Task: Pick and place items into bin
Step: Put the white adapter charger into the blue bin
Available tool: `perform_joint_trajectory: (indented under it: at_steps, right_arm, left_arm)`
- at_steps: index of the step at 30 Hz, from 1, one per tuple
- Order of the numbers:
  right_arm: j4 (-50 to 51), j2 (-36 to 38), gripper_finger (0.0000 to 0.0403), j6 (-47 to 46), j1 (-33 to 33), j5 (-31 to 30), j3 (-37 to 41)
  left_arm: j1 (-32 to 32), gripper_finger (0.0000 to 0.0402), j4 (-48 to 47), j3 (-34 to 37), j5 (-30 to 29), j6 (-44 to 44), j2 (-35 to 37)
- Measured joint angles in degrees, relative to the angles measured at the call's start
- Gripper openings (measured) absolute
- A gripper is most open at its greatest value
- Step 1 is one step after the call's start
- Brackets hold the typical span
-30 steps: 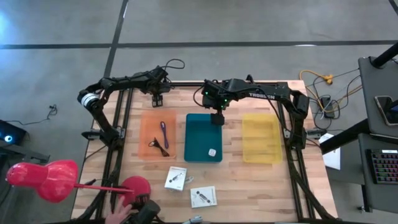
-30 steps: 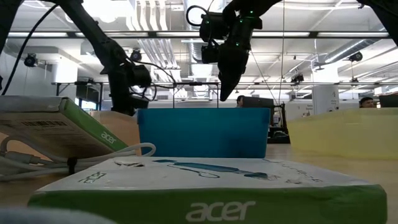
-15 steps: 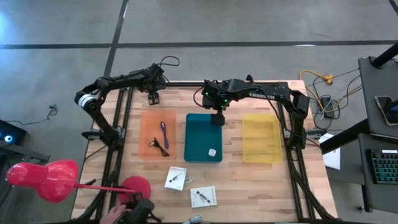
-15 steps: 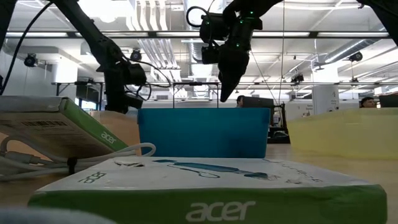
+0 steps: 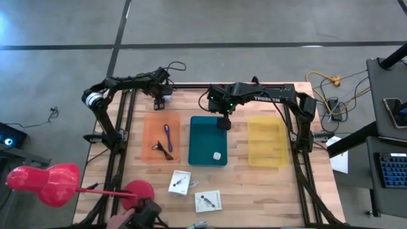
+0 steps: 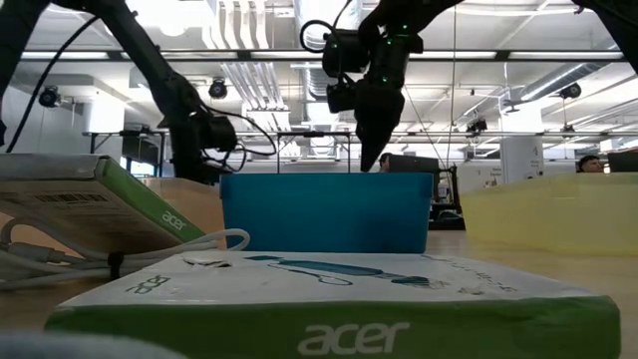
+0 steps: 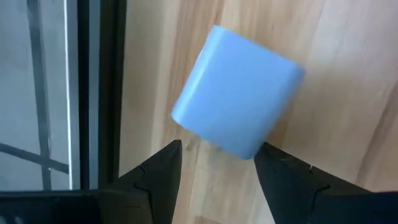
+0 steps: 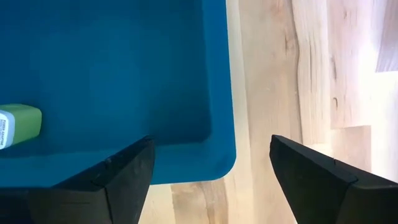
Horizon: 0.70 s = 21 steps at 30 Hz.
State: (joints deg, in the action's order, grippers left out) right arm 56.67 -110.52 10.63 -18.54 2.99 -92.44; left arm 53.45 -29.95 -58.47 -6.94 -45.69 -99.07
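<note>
My left gripper [image 5: 164, 97] hangs open near the table's far left edge, pointing down. Its fingers stand on either side of the nearest corner of a light blue, round-cornered block [image 7: 236, 93] lying on the wood; whether they touch it I cannot tell. My right gripper [image 5: 222, 122] is open and holds nothing above the far end of the teal bin [image 5: 198, 143]. One small white item [image 5: 216, 154] lies in that bin. A purple stick [image 5: 168, 136] and a black wiry piece [image 5: 163, 150] lie in the orange tray [image 5: 150, 130]. Two white packets [image 5: 180, 182] [image 5: 207, 201] lie flat on the table's near part.
A yellow tray [image 5: 267, 141] sits to the right of the teal bin. A pink-red lamp-like stand [image 5: 44, 183] reaches in at the near left corner, with a person's hand [image 5: 135, 216] by its base. The black frame rails [image 7: 109, 87] run beside the left gripper.
My left gripper swung a little toward the table's left edge and then came back toward the right, still open. The person's hand at the near edge has shifted by the stand's base.
</note>
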Motion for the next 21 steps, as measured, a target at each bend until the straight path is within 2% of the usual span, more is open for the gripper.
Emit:
perform_joint_trajectory:
  at_steps: [10,14,16,18,21]
  right_arm:
    - [-0.37,0.00,0.0301,0.35,0.00,0.00,0.04]
    - [-5.76,0.00,0.0297,0.45,0.00,-0.02,0.06]
    - [-9.97,-0.01,0.0290,-0.36,-0.39,0.14,-0.55]
    - [-12.56,-0.73,0.0277,-2.43,-1.64,3.42,-2.43]
    - [-12.74,-3.46,0.0254,-9.34,-5.57,12.09,-6.56]
  left_arm:
    - [-1.66,0.0185,4.45,-0.84,0.67,-4.31,4.20]
    - [-1.64,0.0185,3.73,-0.84,-0.17,-3.75,4.42]
    - [-1.64,0.0185,1.94,-0.88,-0.92,2.14,5.18]
    - [-1.13,0.0184,-2.27,-2.04,0.66,14.11,5.50]
    - [0.93,0.0173,-5.90,-2.15,10.79,33.48,6.17]
